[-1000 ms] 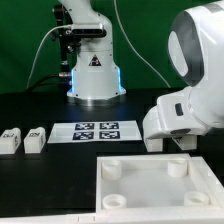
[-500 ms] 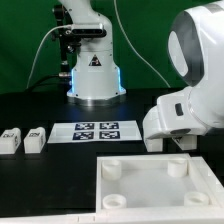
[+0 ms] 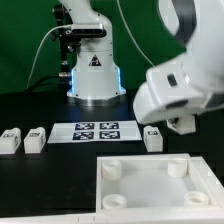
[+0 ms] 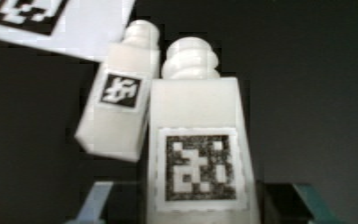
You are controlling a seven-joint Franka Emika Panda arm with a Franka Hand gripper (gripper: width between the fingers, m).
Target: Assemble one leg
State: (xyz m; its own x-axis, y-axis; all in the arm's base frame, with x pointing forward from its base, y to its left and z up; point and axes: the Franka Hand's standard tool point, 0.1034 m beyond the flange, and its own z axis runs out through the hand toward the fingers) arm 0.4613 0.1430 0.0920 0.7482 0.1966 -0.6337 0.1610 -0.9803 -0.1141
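Exterior view only: a leg (image 3: 153, 138) was lying flat on the black table (image 3: 40, 190), just beside the end of the marker board (image 3: 95, 131) on the exterior view's right. Two spare legs (image 3: 35, 138) sat side by side well off to the left. The square panel (image 3: 150, 185) lay in front. The arm's white housing (image 3: 185, 85) hid the fingers in this view.

Wrist view only: a front leg (image 4: 197, 120) filled the frame. A rear leg (image 4: 119, 95) lay just behind it, with a corner of the marker board beyond.

Shapes and surfaces: the legs were smooth white plastic blocks. Each had a ribbed, rounded tip and a square black-and-white marker on one face. The panel was flat, with round corner sockets.

Gripper (image 4: 197, 205): the dark fingers (image 4: 108, 200) flanked the front leg's lower end on both sides. They pinched it.
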